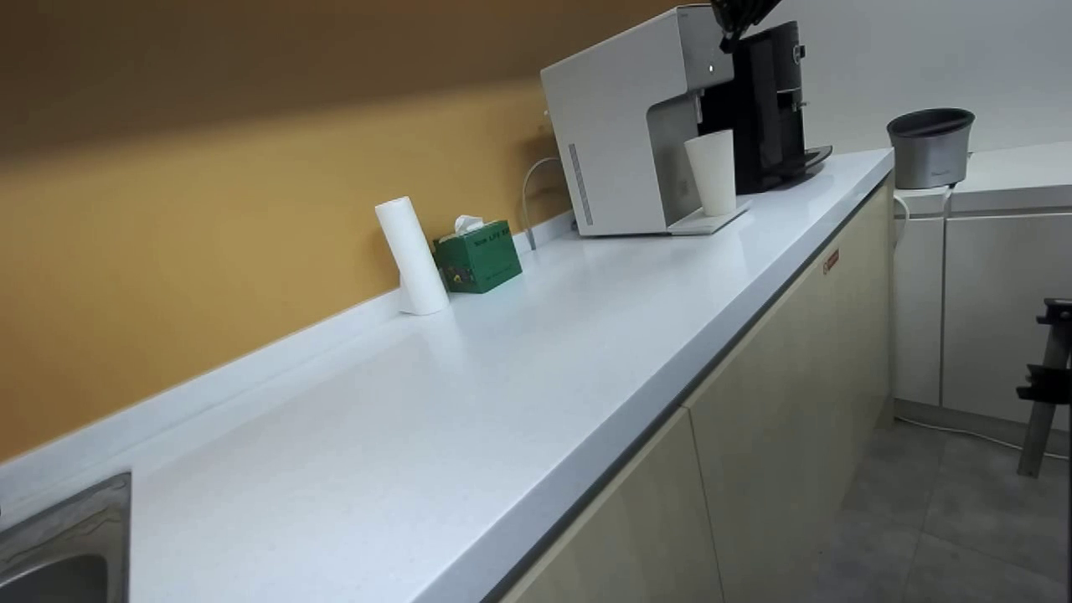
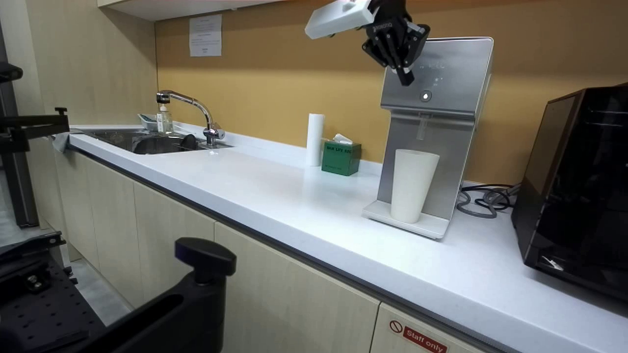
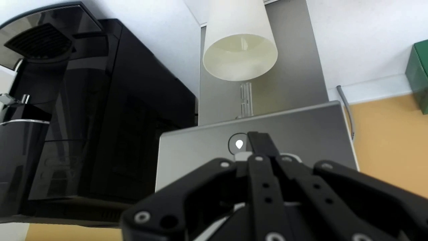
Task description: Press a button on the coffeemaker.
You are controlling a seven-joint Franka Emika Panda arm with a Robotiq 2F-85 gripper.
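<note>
A silver machine (image 1: 620, 126) stands on the counter in both exterior views. Its front panel (image 2: 456, 68) has a round button (image 2: 426, 96) with a lit white drop, which also shows in the wrist view (image 3: 238, 144). A tall whitish cup (image 2: 414, 184) stands under its spout, with its open mouth visible in the wrist view (image 3: 240, 58). A black coffeemaker (image 1: 762, 109) stands beside it and fills the left of the wrist view (image 3: 133, 117). My gripper (image 2: 405, 77) is shut and empty, up and left of the button. In the wrist view its fingertips (image 3: 262, 144) overlap the button's right edge. I cannot tell any contact.
A green tissue box (image 2: 341, 158) and a paper roll (image 2: 315, 139) stand by the wall. Cables (image 2: 490, 198) lie between the two machines. A sink (image 2: 157, 142) with a tap is at the counter's far end. A grey bin (image 1: 931, 146) sits on another counter.
</note>
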